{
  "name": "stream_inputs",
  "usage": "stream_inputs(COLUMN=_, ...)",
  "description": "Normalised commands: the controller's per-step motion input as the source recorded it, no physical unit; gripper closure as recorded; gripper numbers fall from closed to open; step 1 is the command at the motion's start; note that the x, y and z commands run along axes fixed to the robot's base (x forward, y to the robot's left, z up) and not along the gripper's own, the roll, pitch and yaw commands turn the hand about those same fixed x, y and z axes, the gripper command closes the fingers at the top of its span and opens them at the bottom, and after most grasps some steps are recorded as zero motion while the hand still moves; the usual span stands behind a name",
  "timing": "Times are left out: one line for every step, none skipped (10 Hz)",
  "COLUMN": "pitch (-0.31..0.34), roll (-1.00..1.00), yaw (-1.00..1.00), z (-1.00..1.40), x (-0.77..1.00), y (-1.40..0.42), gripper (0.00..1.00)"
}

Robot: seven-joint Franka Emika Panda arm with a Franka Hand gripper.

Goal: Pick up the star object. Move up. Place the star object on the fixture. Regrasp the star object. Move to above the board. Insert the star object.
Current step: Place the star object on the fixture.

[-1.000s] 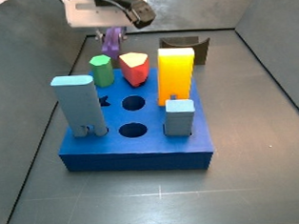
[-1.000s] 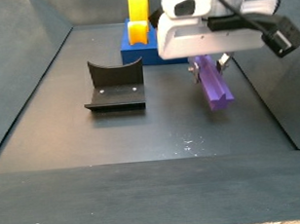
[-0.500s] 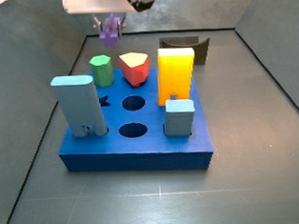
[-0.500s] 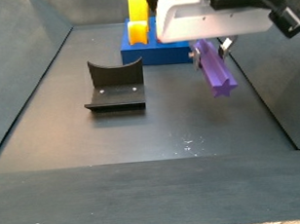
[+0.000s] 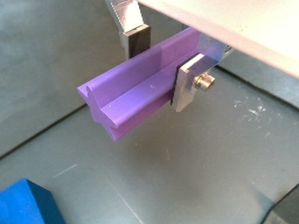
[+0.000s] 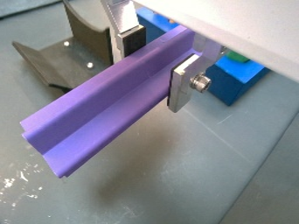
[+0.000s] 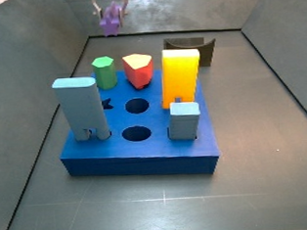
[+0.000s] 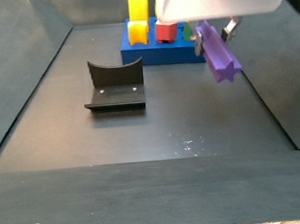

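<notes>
The purple star object (image 5: 146,86) (image 6: 111,109) lies crosswise between my silver fingers, and the gripper (image 5: 163,59) (image 6: 156,58) is shut on it near one end. Both side views show the star object (image 7: 109,20) (image 8: 218,52) held high above the floor, tilted, with the gripper (image 8: 213,26) mostly cut off by the frame edge. The dark fixture (image 8: 113,86) (image 6: 82,48) (image 7: 191,47) stands on the floor, apart from the gripper. The blue board (image 7: 140,147) (image 8: 160,53) sits on the floor with nothing of mine touching it.
On the board stand a tall orange block (image 7: 181,76), a green hexagonal peg (image 7: 104,73), a red-orange pentagonal peg (image 7: 139,71) and two grey-blue blocks (image 7: 80,109) (image 7: 184,121). Open holes (image 7: 136,106) show in its top. Dark walls enclose the floor.
The gripper has risen with the star object shut in it, climbing from just above the floor to near the frame top. Board and fixture have not moved.
</notes>
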Motion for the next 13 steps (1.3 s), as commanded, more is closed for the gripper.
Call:
stream_inputs(pitch=0.047, roll=0.09, yaw=0.0, z=1.0, x=-0.03, y=0.01, gripper=1.0)
stream_inputs(pitch=0.05, roll=0.1, yaw=0.0, z=1.0, x=-0.03, y=0.01, gripper=1.0)
stream_inputs(pitch=0.056, roll=0.1, yaw=0.01, z=0.85, x=-0.02, y=0.01, gripper=1.0)
stream_inputs(pitch=0.06, roll=0.1, yaw=0.01, z=0.73, x=-0.01, y=0.01, gripper=1.0)
stream_inputs(pitch=0.065, roll=0.1, yaw=0.02, z=0.66, x=-0.01, y=0.0, gripper=1.0)
stream_inputs(pitch=0.074, roll=0.09, yaw=0.02, z=0.51, x=0.0, y=0.01, gripper=1.0)
stream_inputs(pitch=0.081, roll=0.1, yaw=0.02, z=0.39, x=0.0, y=0.01, gripper=1.0)
stream_inputs(pitch=0.081, roll=0.1, yaw=0.02, z=0.23, x=0.0, y=0.01, gripper=1.0)
stream_inputs(pitch=-0.305, roll=0.12, yaw=-0.58, z=0.0, x=1.0, y=-0.18, gripper=1.0)
stream_inputs(pitch=-0.277, roll=0.1, yaw=-0.54, z=-0.03, x=1.0, y=-0.18, gripper=1.0)
stream_inputs(pitch=-0.243, roll=0.09, yaw=-0.45, z=-0.04, x=1.0, y=-0.17, gripper=1.0)
stream_inputs(pitch=-0.132, roll=0.05, yaw=-0.28, z=-0.03, x=1.0, y=-0.15, gripper=1.0)
stream_inputs(pitch=-0.064, roll=0.04, yaw=-0.18, z=-0.03, x=1.0, y=-0.15, gripper=1.0)
